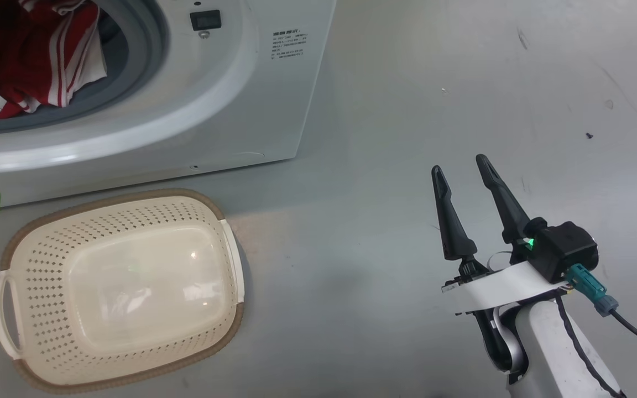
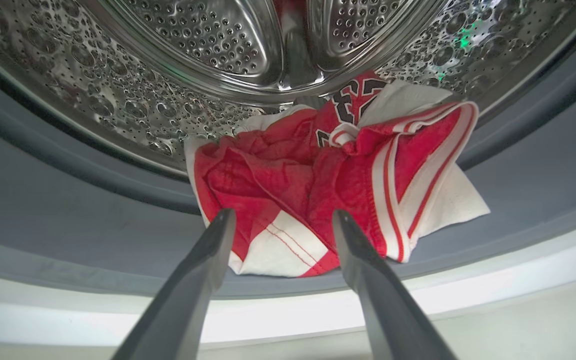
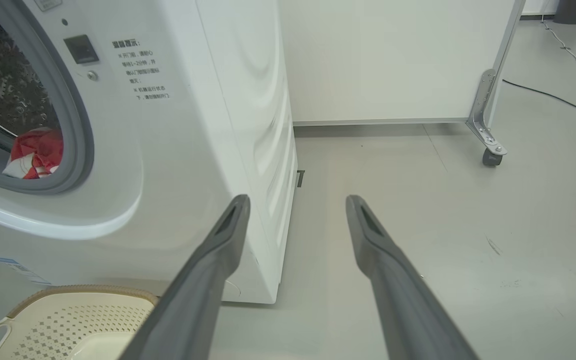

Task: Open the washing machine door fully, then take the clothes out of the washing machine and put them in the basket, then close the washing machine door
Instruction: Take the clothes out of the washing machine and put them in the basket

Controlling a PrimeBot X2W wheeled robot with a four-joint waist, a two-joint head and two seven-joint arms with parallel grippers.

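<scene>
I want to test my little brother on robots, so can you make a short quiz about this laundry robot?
1. True or false: the basket has clothes in it.
2. Where are the red clothes? A) in the mouth of the washing machine B) in the basket C) on top of the washing machine
3. The left jaws point at the red clothes. Are they open or shut?

Key: 1 false; 2 A; 3 open, with nothing held between them.
</scene>
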